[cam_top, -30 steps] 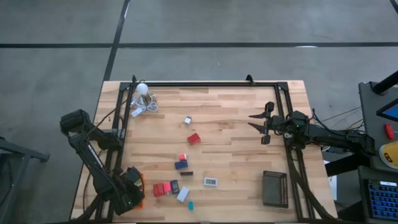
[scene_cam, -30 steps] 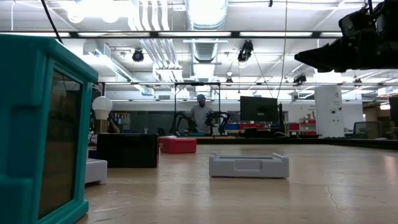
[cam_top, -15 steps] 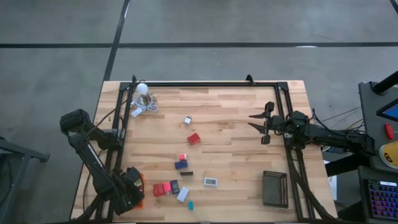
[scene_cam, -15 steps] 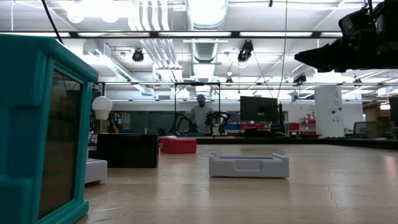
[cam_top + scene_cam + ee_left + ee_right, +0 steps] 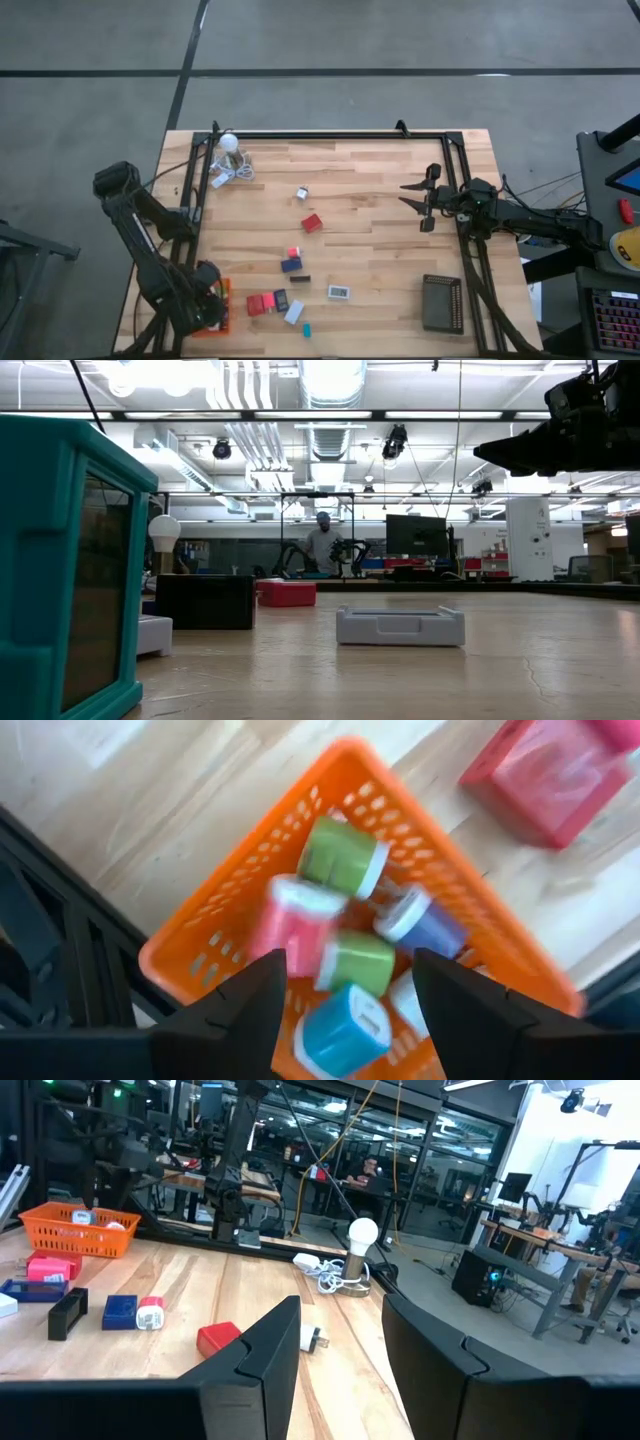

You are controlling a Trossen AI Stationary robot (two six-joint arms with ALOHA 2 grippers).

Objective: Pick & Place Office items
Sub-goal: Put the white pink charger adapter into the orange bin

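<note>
Small office items lie on the wooden table: a red block (image 5: 312, 223), a white piece (image 5: 301, 193), pink (image 5: 293, 253), navy (image 5: 291, 265), a white box (image 5: 339, 292), a red piece (image 5: 258, 304) and a teal piece (image 5: 306, 328). The orange tray (image 5: 250, 910) at the near left corner holds several coloured pieces, among them a green one (image 5: 340, 857) and a blue one (image 5: 340, 1030). My left gripper (image 5: 348, 982) hangs open above this tray, pointing down, nothing between its fingers. My right gripper (image 5: 412, 198) waits open and level at the table's right side.
A black ribbed tray (image 5: 442, 302) sits near the right front corner. A white bulb with coiled cord (image 5: 229, 143) stands at the far left. A black frame (image 5: 330, 135) runs around the table's edges. Bare wood lies between the items and my right gripper.
My left arm has lifted a little above the orange tray at the near left corner. The items on the table and my right arm have kept still.
</note>
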